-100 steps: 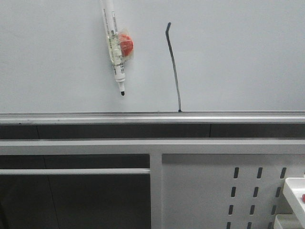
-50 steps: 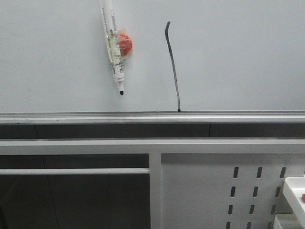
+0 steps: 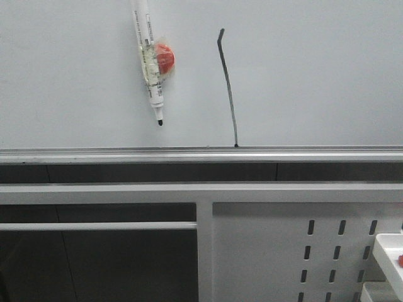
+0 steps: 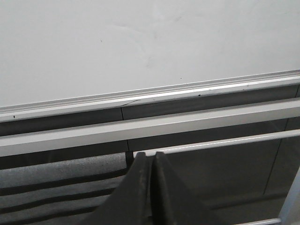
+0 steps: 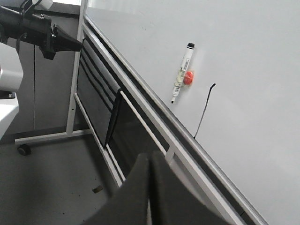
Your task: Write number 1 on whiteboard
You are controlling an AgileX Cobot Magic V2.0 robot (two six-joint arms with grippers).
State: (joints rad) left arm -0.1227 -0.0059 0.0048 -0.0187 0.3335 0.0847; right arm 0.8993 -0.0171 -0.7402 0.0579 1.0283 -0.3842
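Note:
The number 1 point(image 3: 229, 88) is a thin black stroke with a small hook at its top, drawn on the pale whiteboard point(image 3: 315, 75) down to the silver rail. It also shows in the right wrist view as the number 1 point(image 5: 204, 110) on the whiteboard point(image 5: 253, 70). A clear-barrelled marker pen point(image 3: 150, 63) hangs on the board by a red magnet, left of the stroke. My left gripper point(image 4: 151, 155) is shut and empty, below the whiteboard point(image 4: 140, 42). My right gripper point(image 5: 150, 157) is shut and empty, well back from the board. Neither gripper appears in the front view.
Below the board run a silver rail point(image 3: 201, 154) and a white frame bar point(image 3: 201, 192). A white perforated panel point(image 3: 302, 251) stands at lower right, with a white tray point(image 3: 389, 255) at its edge. The other arm point(image 5: 33, 30) shows in the right wrist view.
The scene in the front view has shifted very slightly; the marker pen and the stroke stay where they were on the board.

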